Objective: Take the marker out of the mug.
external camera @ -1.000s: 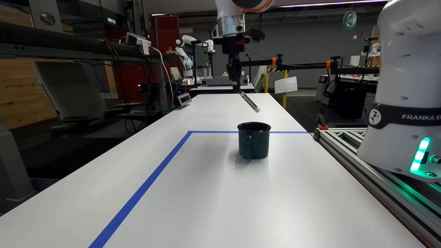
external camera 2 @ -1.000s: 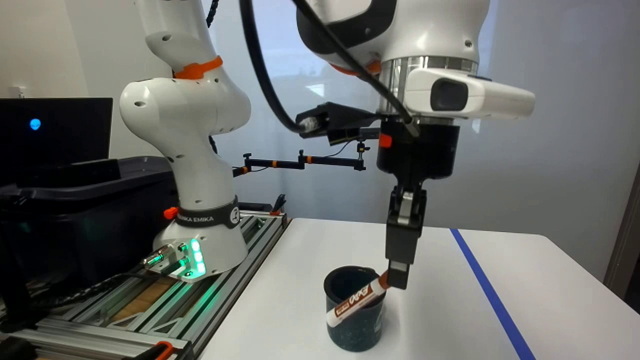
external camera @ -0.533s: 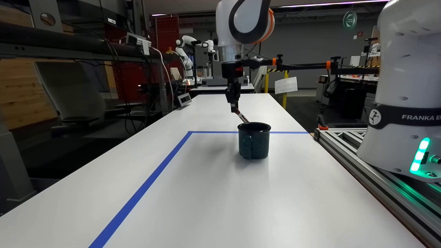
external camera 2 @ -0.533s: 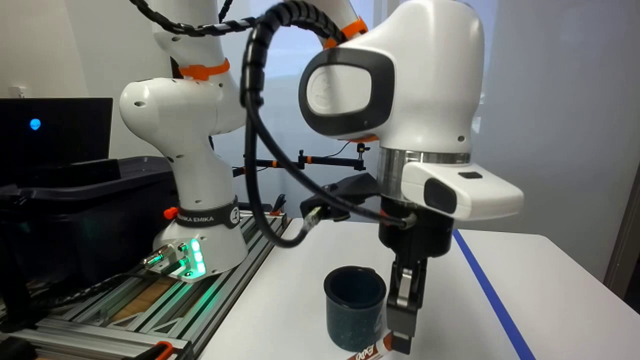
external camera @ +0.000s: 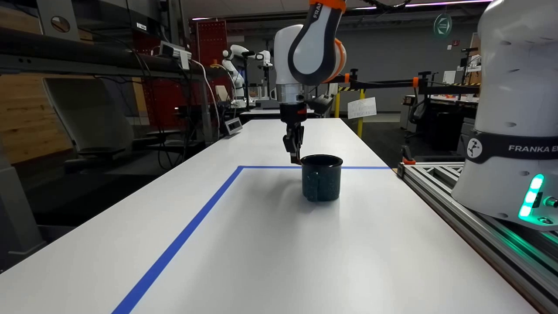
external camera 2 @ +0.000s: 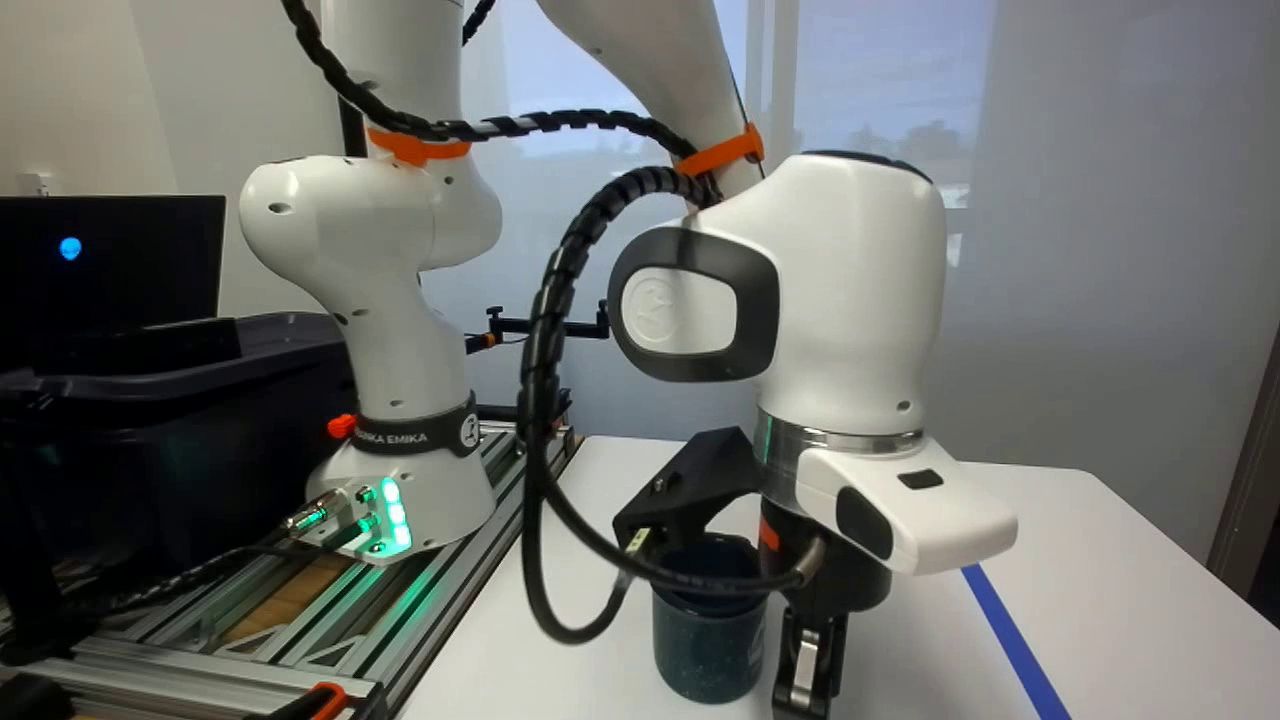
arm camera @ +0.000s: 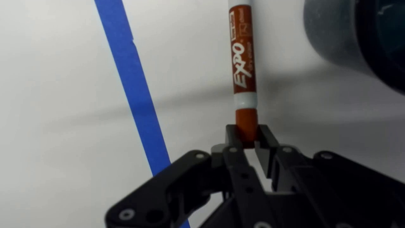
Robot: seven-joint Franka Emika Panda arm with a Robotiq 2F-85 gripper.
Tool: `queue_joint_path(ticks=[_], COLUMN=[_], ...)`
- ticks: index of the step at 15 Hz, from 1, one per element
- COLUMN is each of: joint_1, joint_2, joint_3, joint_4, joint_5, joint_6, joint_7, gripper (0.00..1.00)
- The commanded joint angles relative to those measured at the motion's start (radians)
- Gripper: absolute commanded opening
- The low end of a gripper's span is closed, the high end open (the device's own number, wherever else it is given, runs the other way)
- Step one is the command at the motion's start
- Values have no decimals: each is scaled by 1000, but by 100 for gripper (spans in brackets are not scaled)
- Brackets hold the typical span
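The marker (arm camera: 243, 60) has a white and red-brown body and a red cap. My gripper (arm camera: 247, 136) is shut on its cap end, and the body points away from the fingers in the wrist view. The mug (external camera: 321, 181) stands upright on the table, dark blue-green; it also shows in an exterior view (external camera 2: 708, 650) and at the right of the wrist view (arm camera: 335, 34). The marker is outside the mug, beside it. In an exterior view the gripper (external camera: 295, 159) is low, behind the mug, which hides most of the marker. Whether the marker touches the table I cannot tell.
Blue tape (external camera: 187, 233) marks lines on the white table (external camera: 244, 261); a strip (arm camera: 133, 82) runs left of the marker in the wrist view. The robot base (external camera: 510, 174) stands on a metal rail frame (external camera: 462, 222) along the table edge.
My gripper has come down with the marker in it, from above the mug's height to low beside the mug. The mug has not moved.
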Motion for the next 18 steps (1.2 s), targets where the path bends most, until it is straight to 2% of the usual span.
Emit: queue_joint_path(ticks=[1,4,5,8,9,13,18], joint_1=[-10,-3,19,33,38,38,83], joint_2=[53,32,23,-61,-90,-240,-373], joint_3=[34,44,17,-4,-12,11,57], joint_4=[5,-3,-3,-9,-8,-17,3], joint_5=[73,82,56,46,41,54,35], joint_6=[78,91,93,49,22,-146,-354], joint_7=[-40,-37,1,24,35,-4,-34], gripper=[44,66,73,95,100,100,100])
